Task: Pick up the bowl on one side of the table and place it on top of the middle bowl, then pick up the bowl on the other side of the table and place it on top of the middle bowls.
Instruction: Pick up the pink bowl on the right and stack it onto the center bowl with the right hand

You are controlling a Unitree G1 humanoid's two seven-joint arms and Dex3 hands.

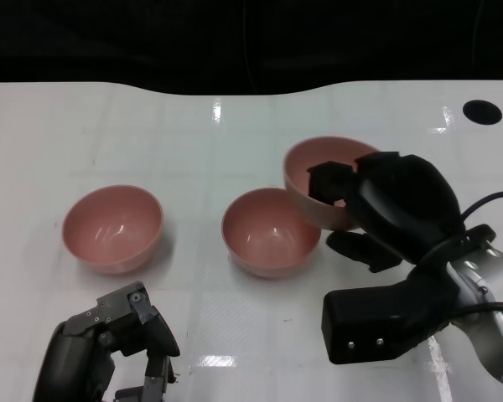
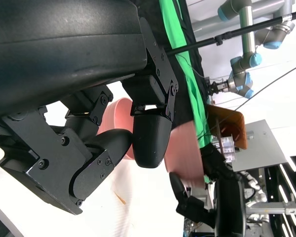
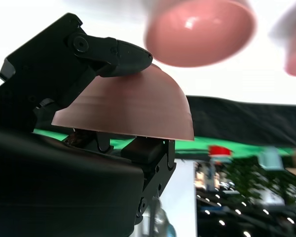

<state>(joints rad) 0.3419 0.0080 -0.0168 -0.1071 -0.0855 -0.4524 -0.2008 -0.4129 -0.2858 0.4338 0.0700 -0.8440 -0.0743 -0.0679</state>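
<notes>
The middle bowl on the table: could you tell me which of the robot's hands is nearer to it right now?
Right. The right hand holds a tilted pink bowl close beside the middle bowl, at its right rim. The left hand sits low at the table's near edge, below the left bowl.

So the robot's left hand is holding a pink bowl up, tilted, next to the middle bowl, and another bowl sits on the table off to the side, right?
Not quite: it is the right hand that grips the tilted bowl beside the middle bowl, as the head view shows. The left hand holds nothing. The other bowl does sit on the table off to the side.
</notes>
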